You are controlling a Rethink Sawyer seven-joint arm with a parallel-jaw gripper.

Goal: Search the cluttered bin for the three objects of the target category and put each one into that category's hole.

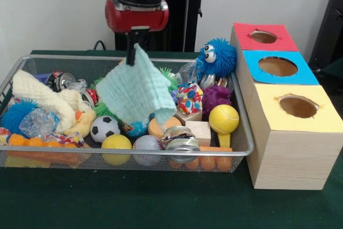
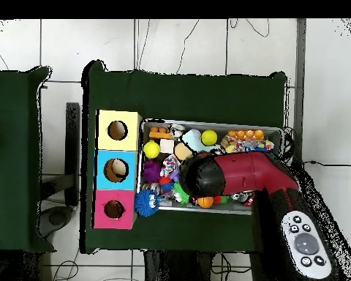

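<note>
**One cloth dangling over a full bin**

One pale green waffle-weave cloth [image 1: 138,90] is hanging by a corner from the gripper [image 1: 130,52], whose black jaws are pinching together on it above the middle of the bin [image 1: 242,151]. The front view is showing this plainly; from overhead the red arm [image 2: 240,175] is covering the gripper and most of the cloth. The overhead view is giving instead all three round holes in a row beside the bin: yellow [image 2: 118,130], blue [image 2: 116,170] and the red-topped hole [image 2: 114,209], each cut into a pale wooden box. In the wire mesh are lying smooth balls, a fuzzy yellow tennis ball [image 1: 223,118], a shiny tin [image 1: 181,139] and a yellow plush duck [image 1: 82,123]. A spiky blue ball [image 1: 216,58] is perching on the rim by the red box. I can't make out any bear or tiger from either side.
</note>
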